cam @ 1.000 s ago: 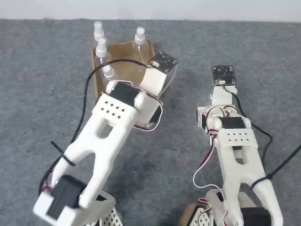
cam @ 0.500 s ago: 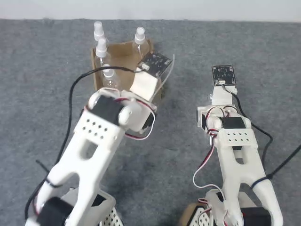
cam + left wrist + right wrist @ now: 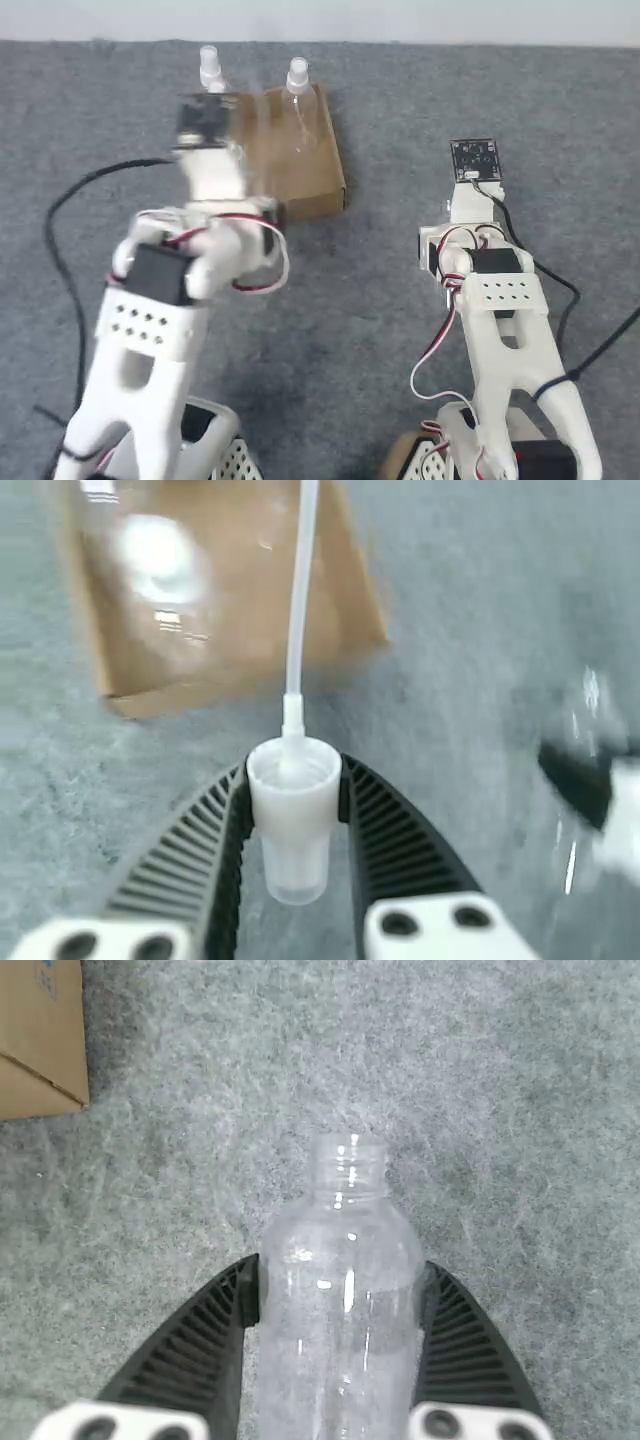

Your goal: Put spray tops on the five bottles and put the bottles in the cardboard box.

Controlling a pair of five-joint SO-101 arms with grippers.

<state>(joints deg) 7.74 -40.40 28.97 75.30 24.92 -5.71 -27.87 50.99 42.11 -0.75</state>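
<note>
My left gripper [image 3: 292,780] is shut on a white spray top [image 3: 292,815] whose long dip tube [image 3: 300,590] points toward the cardboard box [image 3: 215,600]. In the high view the left arm's wrist [image 3: 248,224] hangs over the near-left part of the box [image 3: 305,165]. Two bottles with spray tops [image 3: 298,78] [image 3: 210,64] stand at the box's far end. My right gripper [image 3: 340,1275] is shut on a clear bottle [image 3: 340,1260] with an uncapped neck [image 3: 350,1150]. The right arm [image 3: 478,200] holds it to the right of the box, above the grey mat.
Grey felt mat [image 3: 400,110] covers the table. A corner of the box [image 3: 40,1040] lies off to the side of the held bottle. In the left wrist view a blurred clear bottle [image 3: 590,720] and a dark part [image 3: 575,780] show at the edge.
The left arm has swung from the box's right side across to its left side, carrying the spray top. The right arm has kept still with its bottle.
</note>
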